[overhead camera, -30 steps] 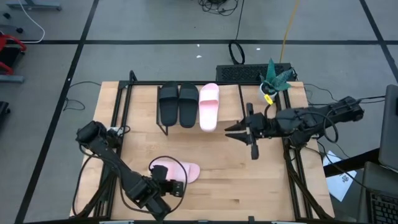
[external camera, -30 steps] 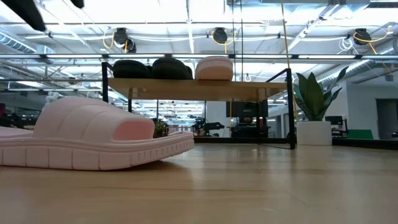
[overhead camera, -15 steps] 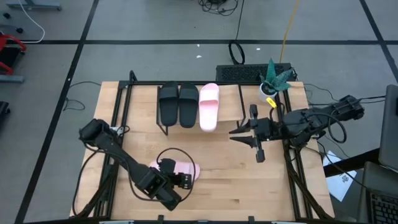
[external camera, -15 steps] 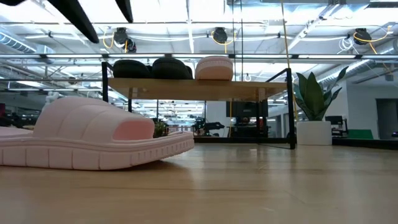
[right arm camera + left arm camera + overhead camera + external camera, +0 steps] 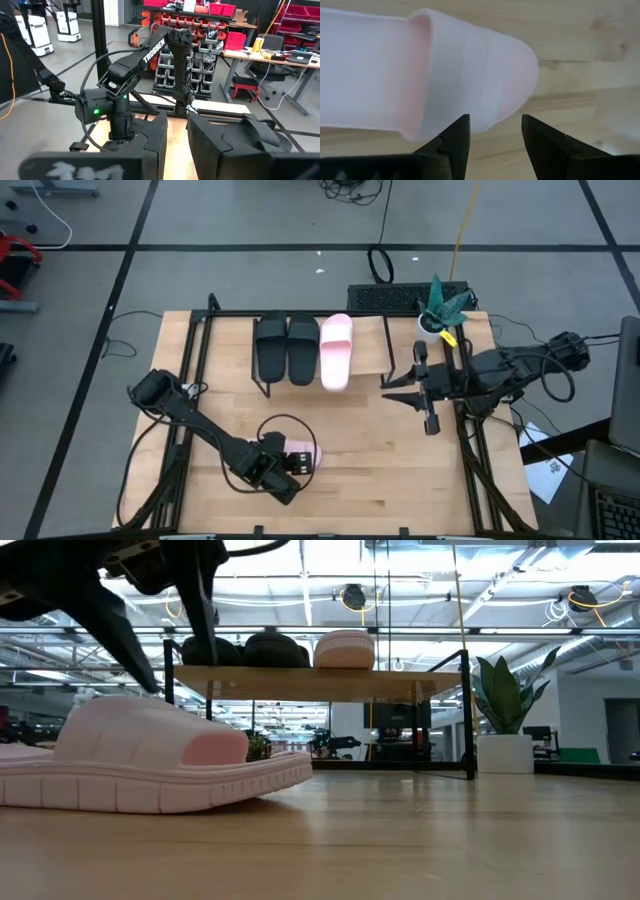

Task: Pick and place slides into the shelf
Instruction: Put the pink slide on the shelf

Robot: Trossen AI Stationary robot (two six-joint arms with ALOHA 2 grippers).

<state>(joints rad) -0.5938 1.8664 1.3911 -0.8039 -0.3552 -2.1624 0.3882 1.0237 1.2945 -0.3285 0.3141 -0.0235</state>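
Observation:
One pale pink slide (image 5: pixel 303 448) lies sole-down on the tabletop near the near edge, large in the low view (image 5: pixel 150 760) and the left wrist view (image 5: pixel 445 75). My left gripper (image 5: pixel 298 464) hovers open just above its strap (image 5: pixel 180 675), the fingers pointing down with the toe end of the strap ahead of them (image 5: pixel 492 132). Two black slides (image 5: pixel 287 348) and a second pink slide (image 5: pixel 337 352) rest on the shelf (image 5: pixel 370 350) top board (image 5: pixel 320 683). My right gripper (image 5: pixel 390 390) hangs to the right of the shelf, its fingers a narrow gap apart (image 5: pixel 177 140), holding nothing.
A potted plant (image 5: pixel 445 305) stands at the table's far right corner (image 5: pixel 505 710). A keyboard (image 5: pixel 400 298) lies on the floor beyond the far edge. Black frame rails run along the table's left and right sides. Bare wood (image 5: pixel 390 465) lies between the slide and the right arm.
My left gripper has swung from the near edge toward the right and far side, over the pink slide, and come down close above its strap. My right gripper has drawn back from the shelf toward the table's right edge. The slides have not moved.

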